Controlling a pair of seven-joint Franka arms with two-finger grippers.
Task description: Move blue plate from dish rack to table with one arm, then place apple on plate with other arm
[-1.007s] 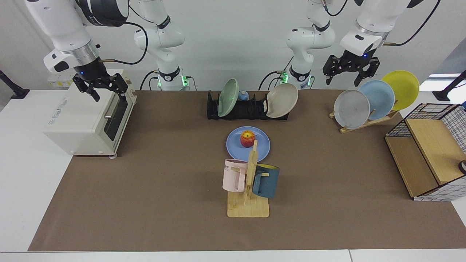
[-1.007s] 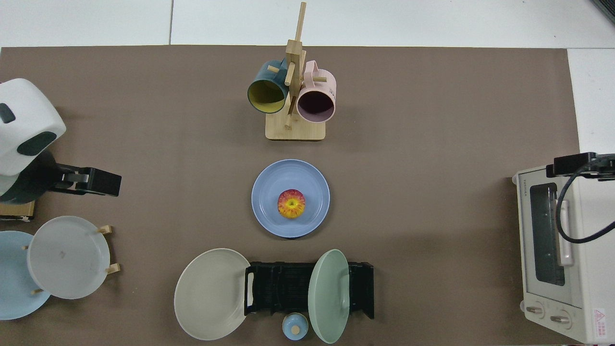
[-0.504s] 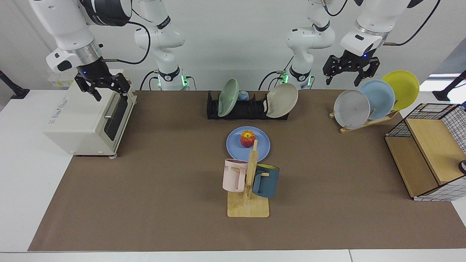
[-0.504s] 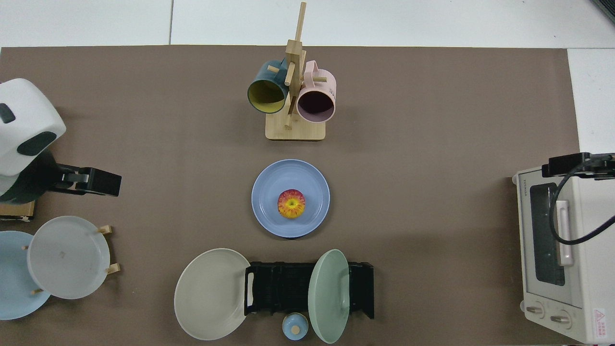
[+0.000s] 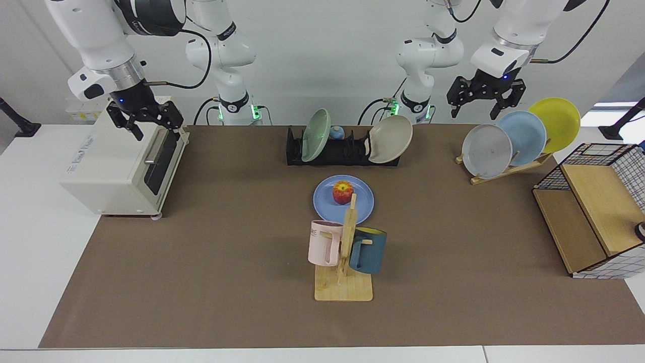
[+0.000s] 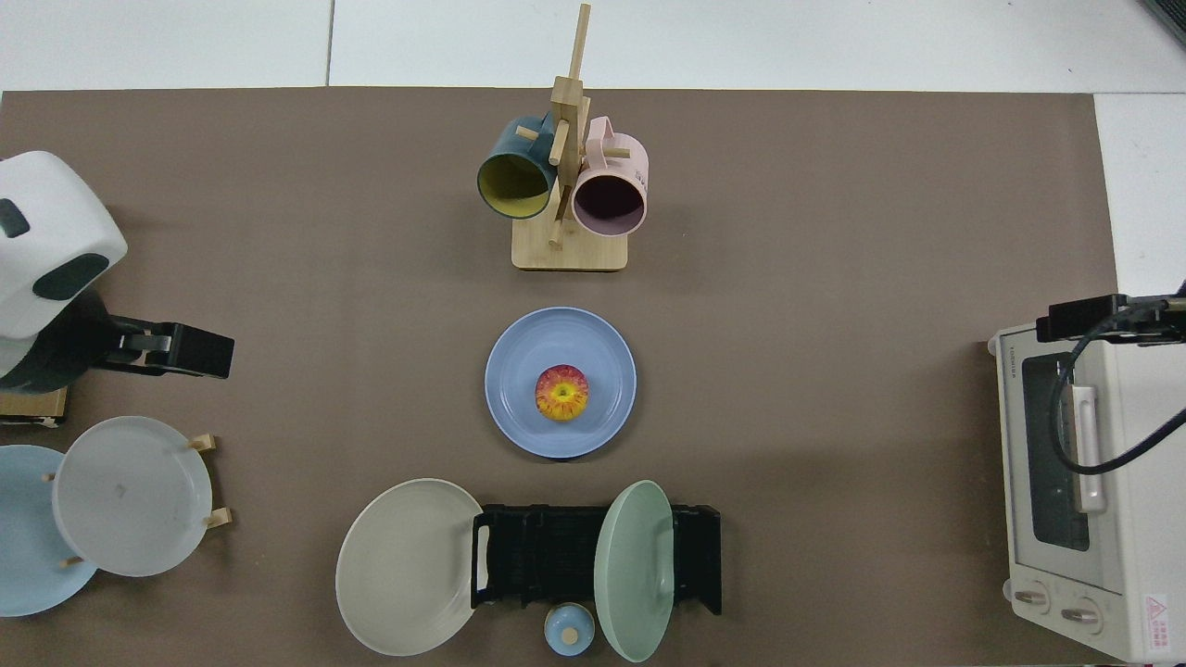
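The blue plate [image 5: 325, 201] [image 6: 519, 371] lies flat on the table's brown mat [image 5: 227, 227], just in front of the black dish rack [image 5: 347, 151] [image 6: 542, 556]. The red and yellow apple [image 5: 342, 192] [image 6: 561, 392] sits at the plate's centre, with nothing touching it. My right gripper [image 5: 157, 130] hangs open and empty above the toaster oven, far from the plate. My left gripper [image 5: 474, 114] [image 6: 176, 350] is open and empty too, held above the mat beside the wooden plate stand.
A wooden mug tree [image 5: 345, 252] with a pink and a dark blue mug stands close in front of the plate. The rack holds a pale green plate [image 5: 316, 135] and a beige plate [image 5: 390, 146]. Toaster oven [image 5: 121, 166], wooden plate stand [image 5: 509, 169] and wire basket [image 5: 589, 222] line the sides.
My right gripper has shifted a little sideways over the toaster oven. The left arm, the plate and the apple have not moved.
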